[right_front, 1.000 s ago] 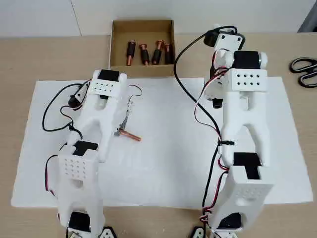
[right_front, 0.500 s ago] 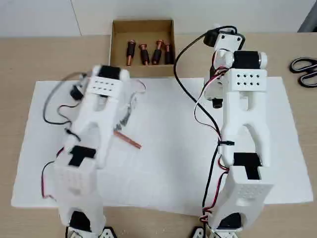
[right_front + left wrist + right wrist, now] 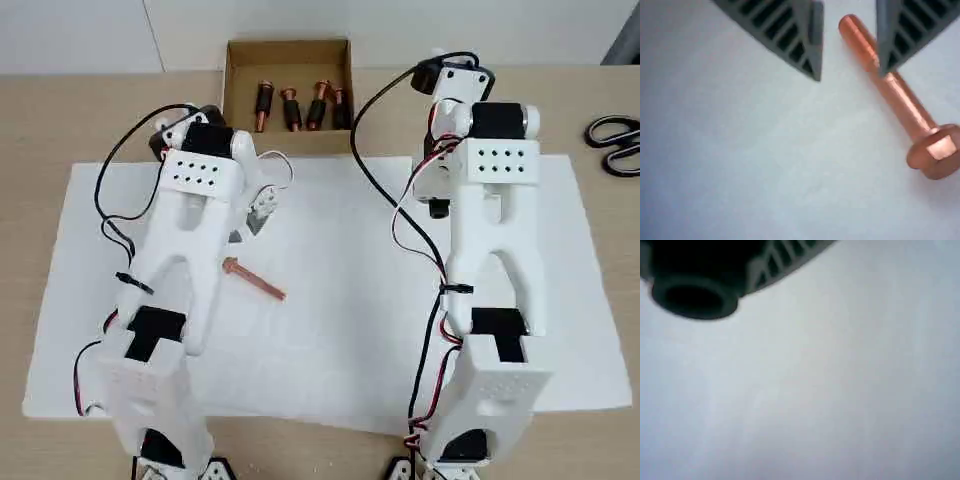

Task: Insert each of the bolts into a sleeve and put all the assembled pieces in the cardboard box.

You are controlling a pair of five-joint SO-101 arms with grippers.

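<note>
Copper-coloured hex-headed metal bolt [image 3: 254,279] is laid loose on the white paper sheet [image 3: 350,330], head toward 10 o'clock, unsleeved. Left gripper [image 3: 849,72] is poised over its plain end, jaws spread, judged ready for pickup. Right gripper [image 3: 434,197] is clamped on a black cylindrical sleeve [image 3: 695,297], presumably presented for insertion. At 12 o'clock, the open brown cardboard box [image 3: 232,90] is loaded with four assembled pieces [image 3: 290,106]. Black-handled scissors [image 3: 615,142] are noted at 2 o'clock; the path is judged unobstructed.

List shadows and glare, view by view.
High view: even light, and the bolt throws a faint shadow on the white sheet. Left wrist view: bright streak along the bolt's shank, soft shadow beside its head. Right wrist view: no glare on the sleeve.
</note>
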